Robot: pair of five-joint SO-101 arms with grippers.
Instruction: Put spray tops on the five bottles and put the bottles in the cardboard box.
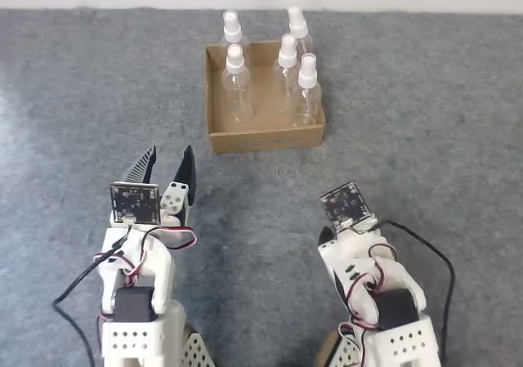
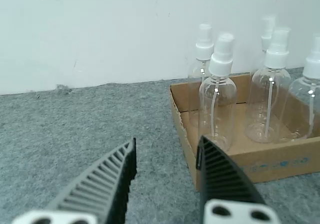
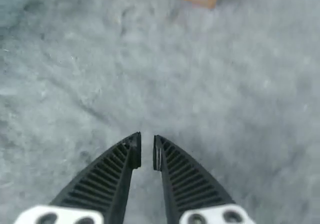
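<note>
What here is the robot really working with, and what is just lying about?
Part of the job:
five bottles
their spray tops
box
left end effector, open
right end effector, shut

Just there:
grey mat
wall

A small robotics lab or test bench is suggested. A desk (image 1: 458,138) covered in grey felt is set against a bare white wall (image 2: 100,29). Two small arms (image 1: 139,302) with exposed circuit boards (image 1: 136,203) and loose wires (image 1: 82,281) are placed at its near edge.
</note>
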